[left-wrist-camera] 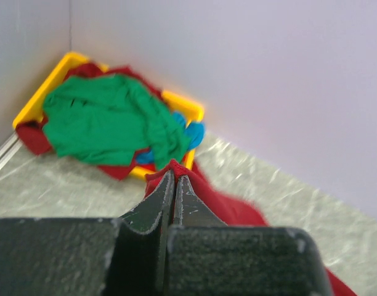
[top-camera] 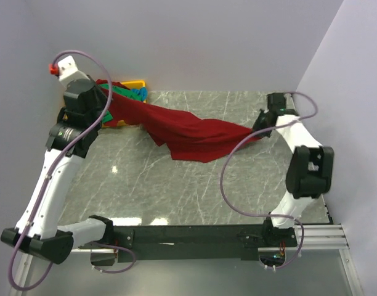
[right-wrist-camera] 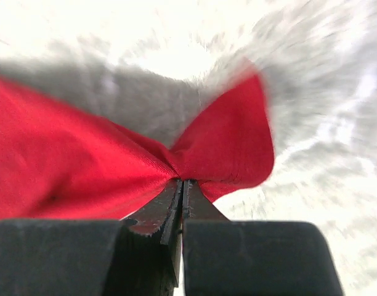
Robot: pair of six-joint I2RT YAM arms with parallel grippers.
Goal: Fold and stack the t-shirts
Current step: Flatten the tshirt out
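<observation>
Left gripper (left-wrist-camera: pixel 174 174): jaws pressed together on a bunched edge of the deep red t-shirt (top-camera: pixel 188 132), held high above the table.
Right gripper (right-wrist-camera: pixel 181 182): clamped tight on the shirt's other end (cloth fans out past the tips).
Deep red t-shirt: stretched between both grippers above the marble table (top-camera: pixel 176 197).
Tray: holds a green t-shirt (left-wrist-camera: pixel 108 117) and a blue t-shirt (left-wrist-camera: pixel 194 132).

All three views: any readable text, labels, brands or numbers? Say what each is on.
None readable.
No print or label shows on the deep red cloth t-shirt, the crumpled green cloth t-shirt, the yellow plastic tray or the grey marbled tabletop.
Nothing legible on the black arm housings either.
</observation>
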